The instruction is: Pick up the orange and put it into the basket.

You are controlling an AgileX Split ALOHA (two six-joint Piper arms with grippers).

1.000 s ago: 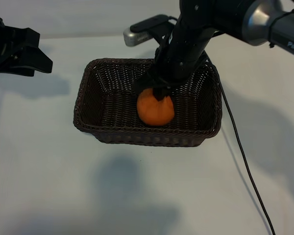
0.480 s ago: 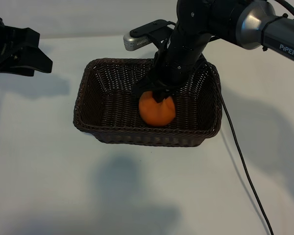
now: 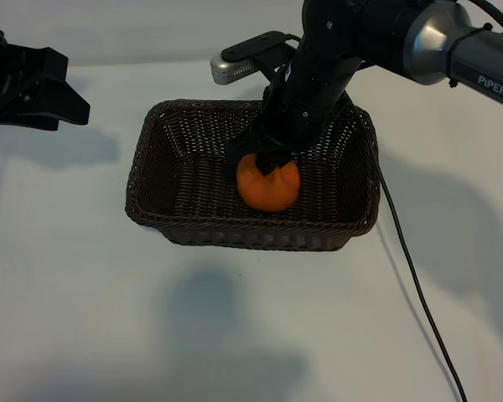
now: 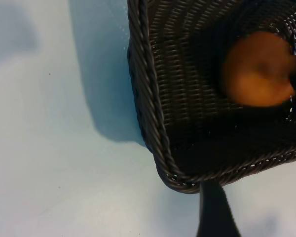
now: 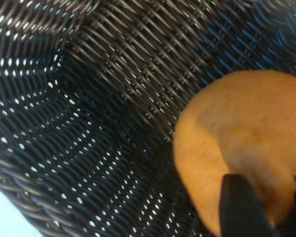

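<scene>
Since the earlier frames, little has been shifted: the orange (image 3: 268, 186) is seen resting on the floor of the basket (image 3: 151, 180), slightly toward the right arm's side, with the right claw (image 3: 267, 161) lowered onto its top. Dark fingertips (image 5: 239, 207) are seen against the fruit's upper surface, but whether the fruit is pinched or already freed cannot be told. At the far left edge of the exterior view, above the white tabletop (image 3: 84, 301) and well apart from the basket, the left claw (image 3: 63, 105) is held parked with its fingers spread.
</scene>
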